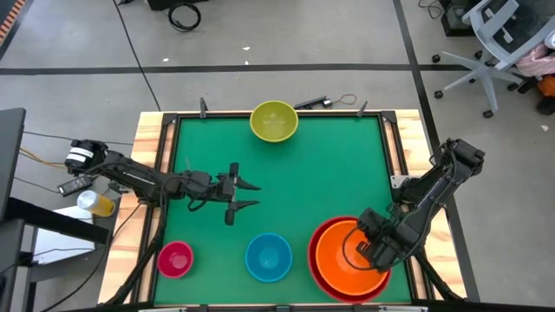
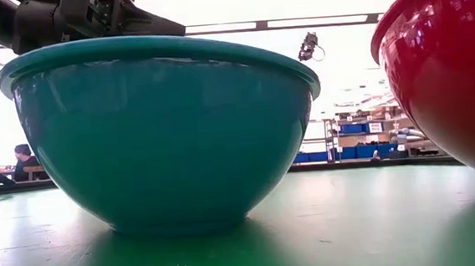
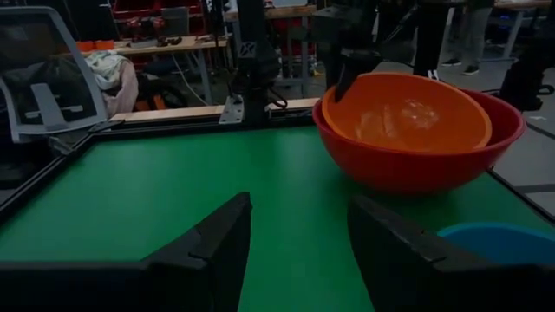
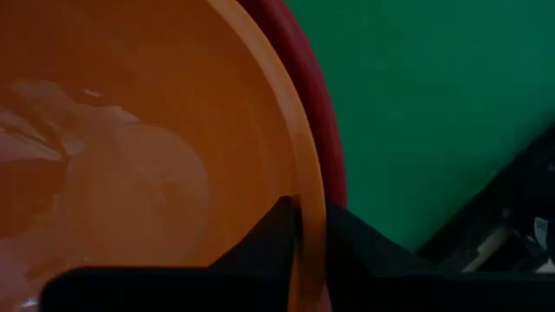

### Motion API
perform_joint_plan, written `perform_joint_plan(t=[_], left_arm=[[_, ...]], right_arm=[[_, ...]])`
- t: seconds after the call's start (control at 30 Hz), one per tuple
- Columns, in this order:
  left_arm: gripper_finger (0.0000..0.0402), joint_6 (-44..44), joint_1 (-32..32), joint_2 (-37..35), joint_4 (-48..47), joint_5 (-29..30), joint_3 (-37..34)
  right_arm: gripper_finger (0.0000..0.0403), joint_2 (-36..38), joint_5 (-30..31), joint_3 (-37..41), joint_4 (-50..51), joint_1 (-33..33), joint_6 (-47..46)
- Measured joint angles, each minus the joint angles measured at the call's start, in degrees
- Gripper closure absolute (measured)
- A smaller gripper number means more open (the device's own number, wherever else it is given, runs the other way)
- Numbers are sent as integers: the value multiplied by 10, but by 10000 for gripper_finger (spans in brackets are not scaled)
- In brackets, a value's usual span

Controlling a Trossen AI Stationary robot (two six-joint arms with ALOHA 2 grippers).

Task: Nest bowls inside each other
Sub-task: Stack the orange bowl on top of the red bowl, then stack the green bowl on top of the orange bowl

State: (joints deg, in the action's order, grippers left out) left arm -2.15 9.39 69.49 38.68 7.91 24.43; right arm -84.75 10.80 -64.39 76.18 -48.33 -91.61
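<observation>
Bowls: the orange bowl (image 1: 347,253) sits inside the red bowl (image 1: 323,267) at the counter's (image 1: 329,165) near right corner, its rim between the right end effector's (image 4: 310,227) narrow fingers. They look light, stiff and slick, best pinched at the rim. The blue bowl (image 1: 268,257), pink bowl (image 1: 175,259) and yellow-green bowl (image 1: 274,120) stand apart on green felt. The left end effector (image 1: 247,195) hovers wide and empty; workshop shelving lies beyond.

Glossy shine on the big red plastic bowl (image 2: 450,59), ceiling lights mirrored in its smooth wall. Nested in it, the orange plastic bowl (image 3: 403,113) looks smooth too, with a soft sheen across its inside. The blue plastic bowl (image 2: 166,130) is sleek, highlights along its rim. Under them, the green table mat (image 1: 286,186) reads flat and matt, framed by pale bare wood edging (image 1: 147,143). The right gripper's dark fingers (image 4: 260,238) look matt, dull plastic.
</observation>
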Motion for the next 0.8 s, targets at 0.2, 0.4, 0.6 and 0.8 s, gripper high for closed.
perform_joint_plan(t=[0.2,0.4,0.6,0.8], left_arm=[[208,0,-6,0,-15,4,0],[208,1,-18,0,-34,5,0],[208,5,-30,0,-46,5,0],[208,2,-42,0,-57,5,0]], right_arm=[[259,1,4,0,15,0,-4],[207,15,-2,-8,14,2,-35],[198,30,102,-60,9,3,-7],[198,34,275,-80,-34,27,74]])
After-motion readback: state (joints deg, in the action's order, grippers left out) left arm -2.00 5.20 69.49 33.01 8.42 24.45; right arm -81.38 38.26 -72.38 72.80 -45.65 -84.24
